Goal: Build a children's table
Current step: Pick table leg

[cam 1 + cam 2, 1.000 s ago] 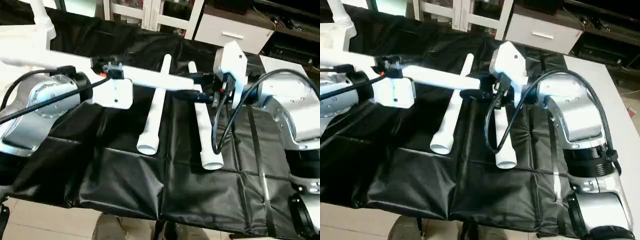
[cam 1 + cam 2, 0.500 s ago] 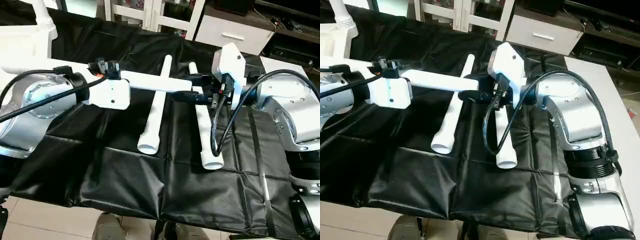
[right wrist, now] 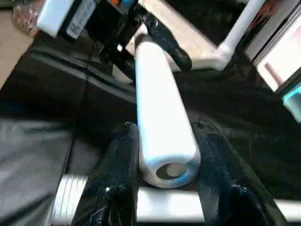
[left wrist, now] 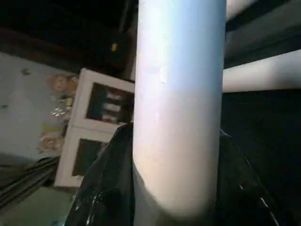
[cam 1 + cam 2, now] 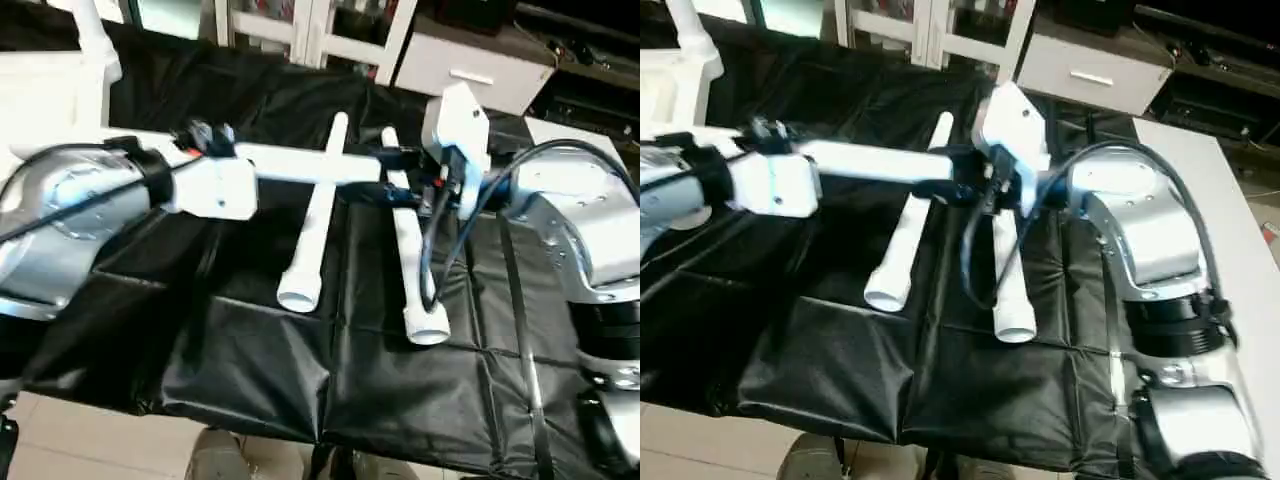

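1. The right gripper [image 3: 162, 155] is clamped on the held leg [image 5: 300, 166]; in the right wrist view a black finger [image 3: 120, 165] is pressed to each side of the tube's open end.
2. The left gripper [image 3: 141, 33] is closed round the same leg at its other end, with its black fingers seen wrapped on the tube in the right wrist view.
3. So the held leg is carried crosswise between both grippers, level, up off the black sheet [image 5: 250, 360].
4. Two more legs are laid on the sheet, side by side but apart, wide ends near: the left leg [image 5: 312, 225] and the right leg [image 5: 412, 255].
5. The held leg is crossed over the left one near its far end.
6. The top [image 5: 50, 85] is seen at the far left, with a fourth leg [image 5: 95, 35] stood up at its corner.
7. White cabinets [image 5: 310, 30] are lined up behind the sheet.
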